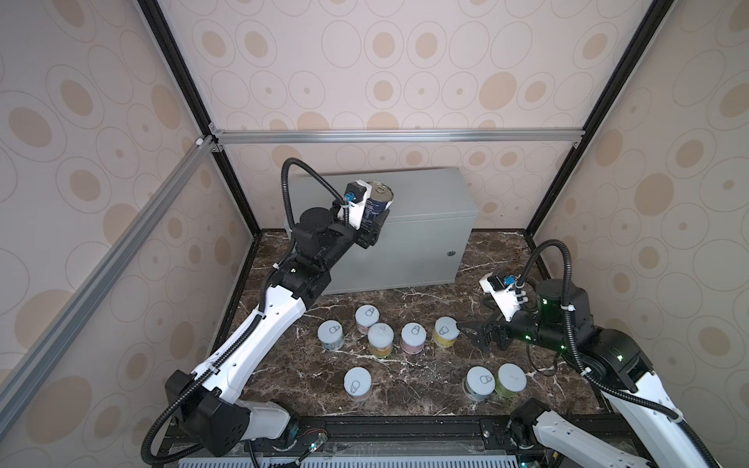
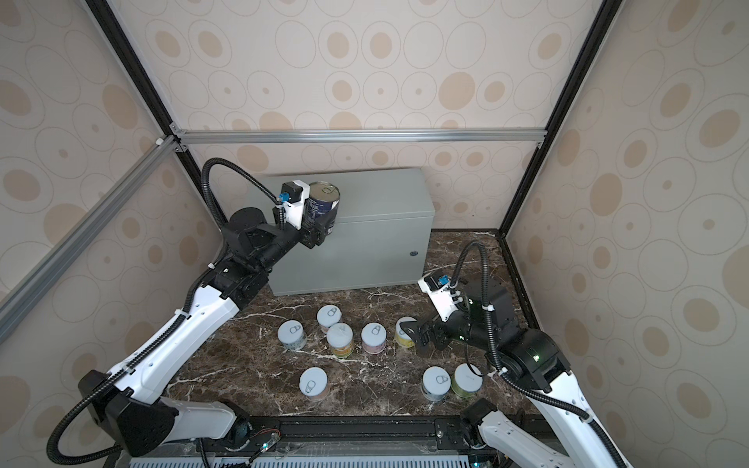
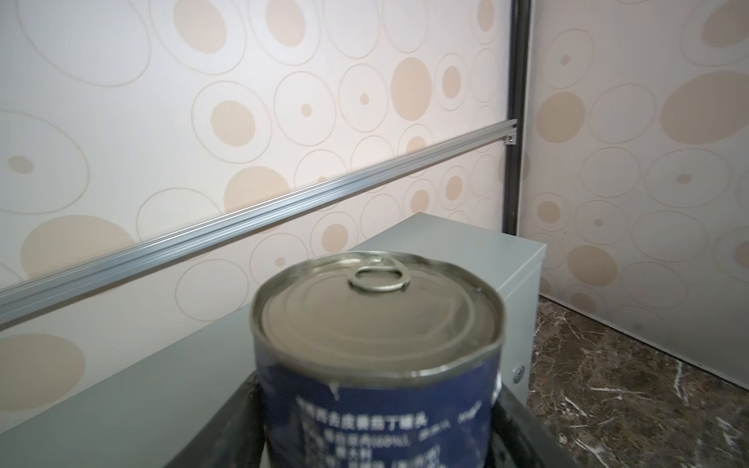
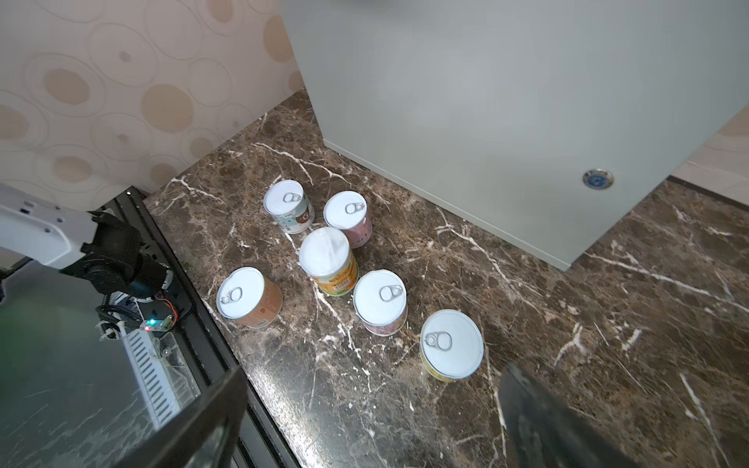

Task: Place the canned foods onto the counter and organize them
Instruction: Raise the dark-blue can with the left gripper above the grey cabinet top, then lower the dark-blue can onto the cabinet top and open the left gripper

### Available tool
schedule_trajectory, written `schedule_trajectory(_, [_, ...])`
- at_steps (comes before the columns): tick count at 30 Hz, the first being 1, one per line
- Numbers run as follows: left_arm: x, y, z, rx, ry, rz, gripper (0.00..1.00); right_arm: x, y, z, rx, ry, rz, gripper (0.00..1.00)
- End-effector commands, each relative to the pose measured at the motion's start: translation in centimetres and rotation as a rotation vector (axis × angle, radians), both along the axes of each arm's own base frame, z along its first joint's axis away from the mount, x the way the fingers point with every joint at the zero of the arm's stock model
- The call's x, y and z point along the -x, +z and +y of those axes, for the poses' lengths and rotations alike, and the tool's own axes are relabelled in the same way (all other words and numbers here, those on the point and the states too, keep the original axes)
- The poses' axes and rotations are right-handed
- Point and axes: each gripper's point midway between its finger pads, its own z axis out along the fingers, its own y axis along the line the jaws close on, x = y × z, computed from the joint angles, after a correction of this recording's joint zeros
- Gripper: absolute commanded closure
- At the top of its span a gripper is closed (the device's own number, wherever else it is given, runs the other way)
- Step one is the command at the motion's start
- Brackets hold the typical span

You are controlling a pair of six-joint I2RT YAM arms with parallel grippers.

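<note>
Left gripper (image 1: pixel 376 222): jaws clamped on the lower body of the dark-blue can (image 1: pixel 380 199); its black fingers (image 3: pixel 527 429) show on either side of the can in the left wrist view. Dark-blue can: roughly upright with its bare metal pull-tab lid uppermost, held at the left front part of the counter (image 1: pixel 429 198) top, by the front edge. Whether its base touches the top cannot be told. Counter: light-grey metal box against the back wall, with a small round lock (image 1: pixel 450 253) low on the right of its front face. Right gripper (image 1: pixel 470 334): jaws wide apart with nothing between them, high over the marble surface (image 1: pixel 425 364) in front of the counter's right end. Its tips point at the yellow-labelled can (image 1: pixel 446 331) and are well above it, not touching it. Remaining stock: eight small cans, all upright on the marble in front of the counter. Five form a cluster near the counter's front: the yellow-labelled can toward the right end, then the pink-labelled can (image 1: pixel 413 337), the taller orange-and-yellow can (image 1: pixel 381 339) with a plain lid, and the white bear-print can (image 1: pixel 330 334) toward the left end. A second pink can (image 1: pixel 367 318) stands closest to the counter, just beside the orange-and-yellow can. Farther from the counter are the orange-labelled can (image 1: pixel 357 383), standing alone, and a close pair opposite the right end: the pale-labelled can (image 1: pixel 480 381) and the green-labelled can (image 1: pixel 511 379).
</note>
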Motion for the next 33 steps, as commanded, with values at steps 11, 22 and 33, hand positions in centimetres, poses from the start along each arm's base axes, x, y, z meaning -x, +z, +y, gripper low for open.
schedule_trajectory(11, [-4.8,8.3,9.6,0.247,0.014,-0.243,0.39,0.8,-0.3,1.8,-0.018,0.147,-0.061,0.0])
schedule_trajectory(22, [-11.1,4.8,12.8,0.221,0.102,-0.184,0.36,0.2,-1.0,2.6,-0.024,0.167,-0.043,0.0])
schedule_trajectory(33, [-13.1,3.0,16.0,0.204,0.179,-0.163,0.34,-0.4,-1.5,3.4,-0.05,0.182,-0.024,0.0])
